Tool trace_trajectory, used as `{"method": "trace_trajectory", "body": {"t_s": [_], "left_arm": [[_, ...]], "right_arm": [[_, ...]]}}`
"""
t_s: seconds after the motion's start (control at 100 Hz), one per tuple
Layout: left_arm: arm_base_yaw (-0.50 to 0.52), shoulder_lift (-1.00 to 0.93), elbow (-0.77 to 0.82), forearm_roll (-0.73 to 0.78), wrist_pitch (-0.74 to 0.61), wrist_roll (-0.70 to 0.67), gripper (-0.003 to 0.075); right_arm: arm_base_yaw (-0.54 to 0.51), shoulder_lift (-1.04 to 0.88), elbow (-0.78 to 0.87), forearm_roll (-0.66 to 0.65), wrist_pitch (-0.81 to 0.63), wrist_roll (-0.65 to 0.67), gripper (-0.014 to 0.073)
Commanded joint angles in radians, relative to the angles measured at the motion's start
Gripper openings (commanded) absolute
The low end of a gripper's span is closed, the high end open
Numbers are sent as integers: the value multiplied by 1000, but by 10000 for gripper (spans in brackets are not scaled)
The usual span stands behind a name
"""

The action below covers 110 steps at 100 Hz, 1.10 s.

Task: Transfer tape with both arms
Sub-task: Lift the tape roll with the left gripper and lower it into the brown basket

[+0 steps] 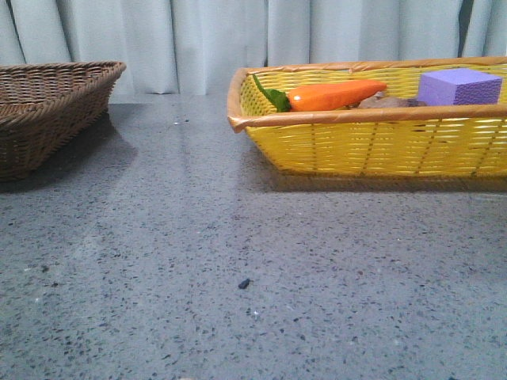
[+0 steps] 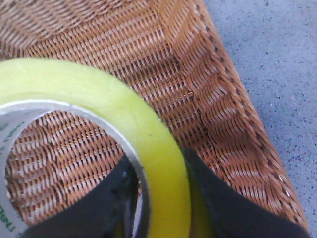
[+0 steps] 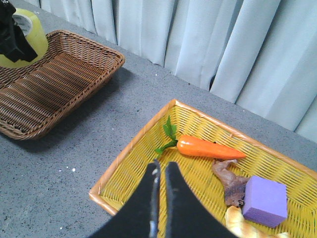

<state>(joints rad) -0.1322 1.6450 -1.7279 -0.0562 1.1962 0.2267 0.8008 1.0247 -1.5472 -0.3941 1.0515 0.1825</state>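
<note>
The tape (image 2: 124, 114), a yellow roll with a white core, fills the left wrist view above the brown wicker basket (image 2: 198, 64). My left gripper (image 2: 161, 196) is shut on the roll's wall, one finger inside the core and one outside. The right wrist view shows the tape (image 3: 27, 29) far off, held by the black left gripper (image 3: 12, 34) over the brown basket (image 3: 54, 89). My right gripper (image 3: 162, 171) is shut and empty above the yellow basket (image 3: 129, 163). Neither gripper shows in the front view.
The yellow basket (image 1: 372, 142) at right holds an orange carrot (image 1: 337, 93), a purple foam cube (image 1: 458, 85), a brown toy (image 3: 230, 181) and a pale bread-like piece (image 3: 237, 223). The brown basket (image 1: 47, 111) stands at left. Grey speckled table (image 1: 238, 261) lies between them; curtains hang behind.
</note>
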Motion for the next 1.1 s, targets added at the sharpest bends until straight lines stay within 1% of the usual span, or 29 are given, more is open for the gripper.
{"method": "trace_trajectory", "body": {"t_s": [0.0, 0.22, 0.44, 0.58, 0.7, 0.8, 0.89, 1.09], "left_arm": [[7, 0, -33, -48, -67, 7, 95], [7, 108, -30, -52, -56, 7, 95], [14, 171, -30, -52, -67, 7, 104], [14, 188, -30, -54, -69, 7, 153], [14, 189, -30, -54, -71, 7, 245], [14, 189, -30, -54, -71, 7, 302], [14, 188, -30, -54, -71, 7, 315], [14, 142, -33, -57, -56, 7, 314]], "right_arm": [[-4, -12, -21, -40, -77, 0, -65], [-4, -12, -21, -40, -77, 0, -65], [-4, -12, -21, -40, -77, 0, -65], [-4, -12, -21, -40, -77, 0, -65], [-4, -12, -21, -40, -77, 0, -65], [-4, -12, -21, -40, -77, 0, -65], [-4, -12, -21, -40, -77, 0, -65], [-4, -15, -21, -49, -77, 0, -65]]}}
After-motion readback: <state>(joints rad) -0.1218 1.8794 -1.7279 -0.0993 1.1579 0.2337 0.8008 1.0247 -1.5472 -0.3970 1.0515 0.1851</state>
